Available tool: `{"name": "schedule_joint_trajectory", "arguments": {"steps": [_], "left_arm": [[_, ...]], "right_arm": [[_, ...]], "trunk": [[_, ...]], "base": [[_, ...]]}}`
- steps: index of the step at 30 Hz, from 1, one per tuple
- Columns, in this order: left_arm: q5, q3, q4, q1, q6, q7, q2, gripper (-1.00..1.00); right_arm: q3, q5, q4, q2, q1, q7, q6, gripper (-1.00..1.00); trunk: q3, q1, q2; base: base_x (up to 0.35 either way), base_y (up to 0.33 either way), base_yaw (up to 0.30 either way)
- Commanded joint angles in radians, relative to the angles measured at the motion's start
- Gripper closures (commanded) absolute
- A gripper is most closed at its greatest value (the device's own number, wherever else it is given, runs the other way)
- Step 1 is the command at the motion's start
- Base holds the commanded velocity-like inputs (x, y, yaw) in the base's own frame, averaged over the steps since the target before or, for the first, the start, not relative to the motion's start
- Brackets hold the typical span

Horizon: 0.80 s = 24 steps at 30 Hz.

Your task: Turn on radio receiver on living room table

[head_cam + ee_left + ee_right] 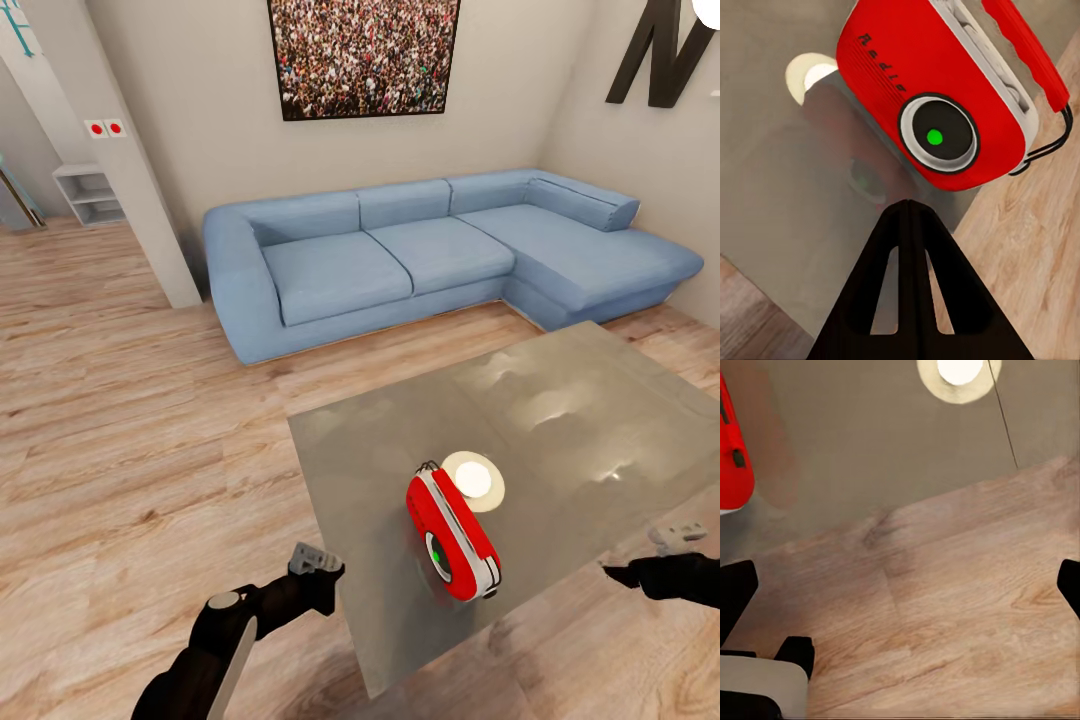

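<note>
Bright, even, sharp renders; a round lamp glare (pixel 473 480) reflects off the glossy table (pixel 600 440).

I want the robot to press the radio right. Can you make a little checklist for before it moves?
1. Radio receiver is on the table: ok.
2. Dial with green light faces the left gripper: ok.
3. Left gripper shut to a point for pressing: ok.
4. Left gripper touching the radio: not ok, a gap remains.
5. Right gripper open, apart from the radio: ok.
6. Radio already on: cannot tell.

Crowd picture (pixel 363 55) (perhaps framed) above sofa (pixel 420 250)
</note>
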Motion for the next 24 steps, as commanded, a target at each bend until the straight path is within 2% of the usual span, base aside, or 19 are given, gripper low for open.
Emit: {"name": "schedule_joint_trajectory", "arguments": {"steps": [1, 6, 11, 24], "left_arm": [[0.0, 0.001, 0.0, 0.0, 0.0, 0.0, 0.0, 1.0], [0.0, 0.005, -0.001, 0.0, 0.0, 0.0, 0.001, 1.0], [-0.001, 0.006, -0.001, 0.0, 0.001, 0.0, 0.002, 1.0], [-0.003, 0.006, -0.001, 0.0, 0.001, 0.0, 0.003, 1.0]], "right_arm": [[-0.006, -0.001, 0.014, 0.0, 0.003, 0.0, -0.011, -1.0], [-0.023, -0.001, 0.125, 0.005, 0.013, -0.004, -0.087, -1.0], [-0.026, -0.001, 0.222, 0.011, 0.015, -0.007, -0.185, -1.0], [-0.026, -0.001, 0.259, 0.017, 0.015, -0.011, -0.222, -1.0]], "trunk": [[0.0, 0.0, 0.0], [0.0, 0.0, 0.0], [0.0, 0.0, 0.0], [0.0, 0.0, 0.0]], "base": [[0.0, 0.0, 0.0], [-0.088, 0.0, 0.0], [-0.28, 0.0, 0.0], [-0.334, 0.0, 0.0]]}}
